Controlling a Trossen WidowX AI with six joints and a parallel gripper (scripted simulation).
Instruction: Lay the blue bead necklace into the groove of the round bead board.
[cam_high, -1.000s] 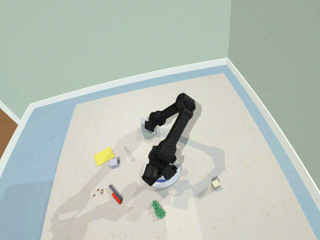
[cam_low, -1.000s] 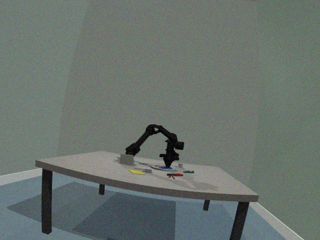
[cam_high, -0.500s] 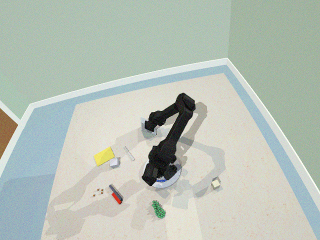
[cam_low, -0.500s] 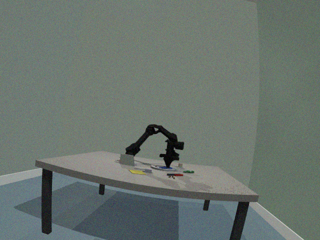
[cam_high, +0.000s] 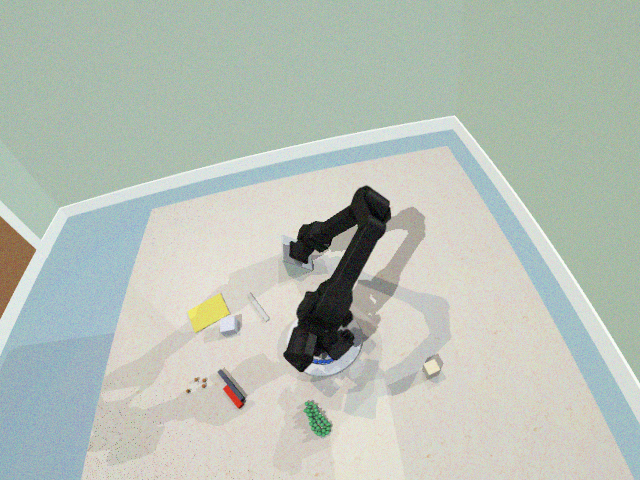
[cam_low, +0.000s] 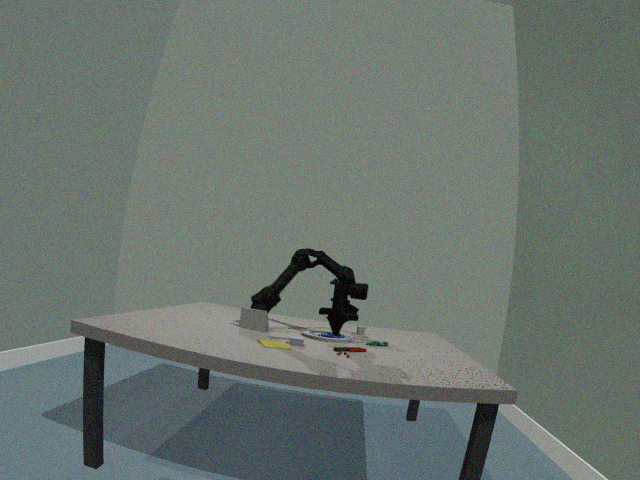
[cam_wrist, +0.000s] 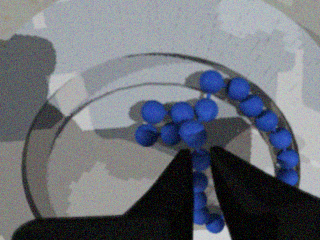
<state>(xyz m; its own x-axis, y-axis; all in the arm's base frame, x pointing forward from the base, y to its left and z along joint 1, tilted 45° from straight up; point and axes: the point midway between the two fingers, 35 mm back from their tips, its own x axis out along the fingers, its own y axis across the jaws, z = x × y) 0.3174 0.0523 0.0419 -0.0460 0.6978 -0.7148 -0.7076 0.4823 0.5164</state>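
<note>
The pale round bead board (cam_high: 338, 368) (cam_low: 310, 337) (cam_wrist: 125, 30) lies under my gripper (cam_low: 337, 333) (cam_wrist: 199, 156). The blue bead necklace (cam_high: 323, 361) (cam_low: 323, 335) (cam_wrist: 238, 88) lies on it. In the wrist view, several beads follow the groove along the upper right. Others are bunched inside the ring, and a strand runs down between my fingers. My fingers are nearly together on a bead of this strand, just below the bunch, low over the board. The fingers hide part of the necklace and the groove's lower part.
Green beads (cam_high: 316, 419) (cam_low: 377, 343) lie beyond the board. A dark and red bar (cam_high: 232, 396) (cam_low: 356, 349), small brown pieces (cam_high: 204, 382), a yellow sheet (cam_high: 208, 312) (cam_low: 275, 344), a pale block (cam_high: 229, 325) and a white stick (cam_high: 258, 307) lie on one side; a cream cube (cam_high: 431, 367) (cam_low: 360, 330) on the other.
</note>
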